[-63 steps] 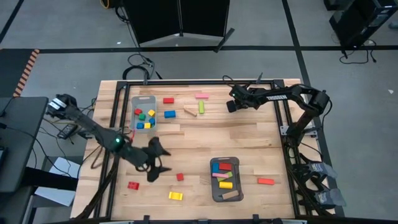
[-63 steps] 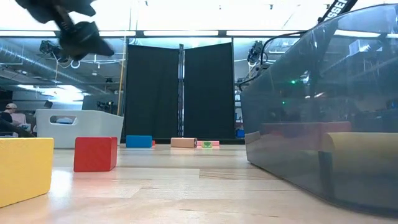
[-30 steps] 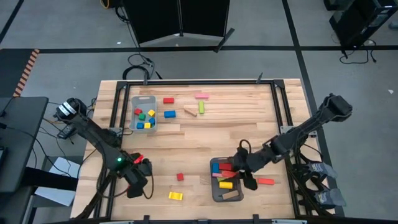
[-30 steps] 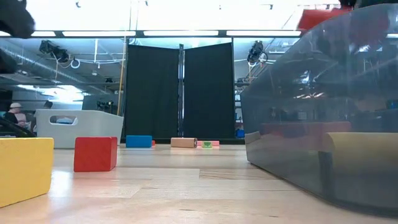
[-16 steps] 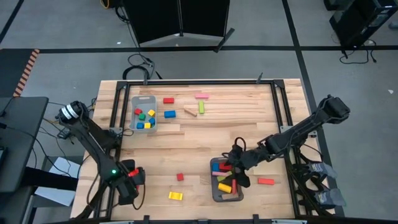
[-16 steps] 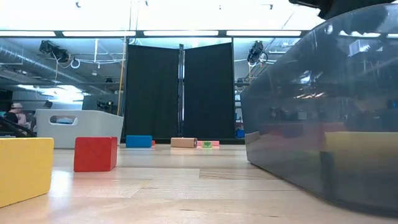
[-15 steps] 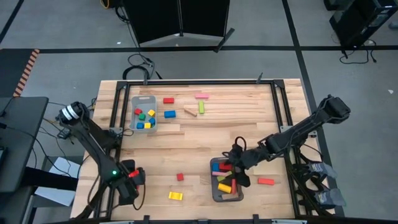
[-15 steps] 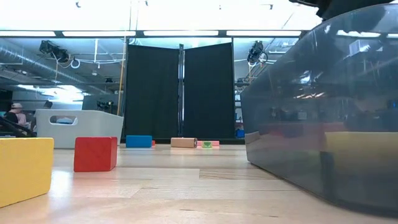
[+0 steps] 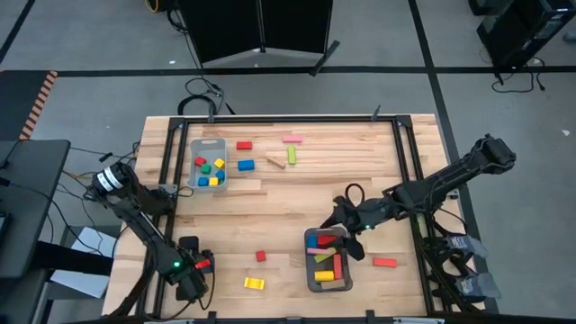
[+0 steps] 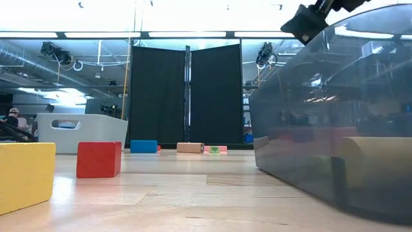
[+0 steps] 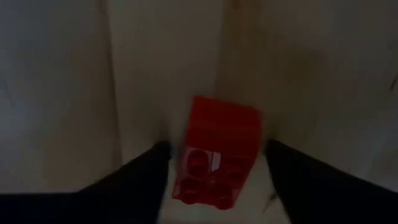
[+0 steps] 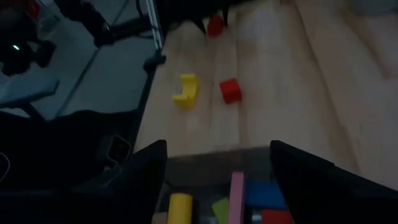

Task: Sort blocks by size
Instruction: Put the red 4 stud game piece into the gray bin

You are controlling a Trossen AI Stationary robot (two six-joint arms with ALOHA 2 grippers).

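Note:
My left gripper (image 9: 191, 277) is down at the table's near left corner, open, its fingers on either side of a small red block (image 11: 217, 155) that lies on the wood. My right gripper (image 9: 349, 232) hovers open over the far rim of the near grey tray (image 9: 310, 270) with nothing between its fingers (image 12: 217, 162). In that tray lie longer blocks: a yellow cylinder (image 12: 180, 208), a pink bar (image 12: 236, 196) and others. The far grey tray (image 9: 208, 144) holds several small cubes. My left gripper's fingers (image 11: 146, 177) come down from above and stand close against two opposite sides of the red block (image 11: 193, 155). I cannot tell whether they touch it. The block rests flat on the table.
Loose on the table: a yellow block (image 9: 254, 283), a red cube (image 9: 260, 256), a red bar (image 9: 384, 263) right of the near tray, and red, blue, pink, green and plain wood blocks (image 9: 274, 161) at the far side. Bare wood lies mid-table.
My left gripper has moved toward the near left corner and come down over the red block. My right gripper, which held a red block above the near tray, has let it go there, then drawn up and toward the far edge.

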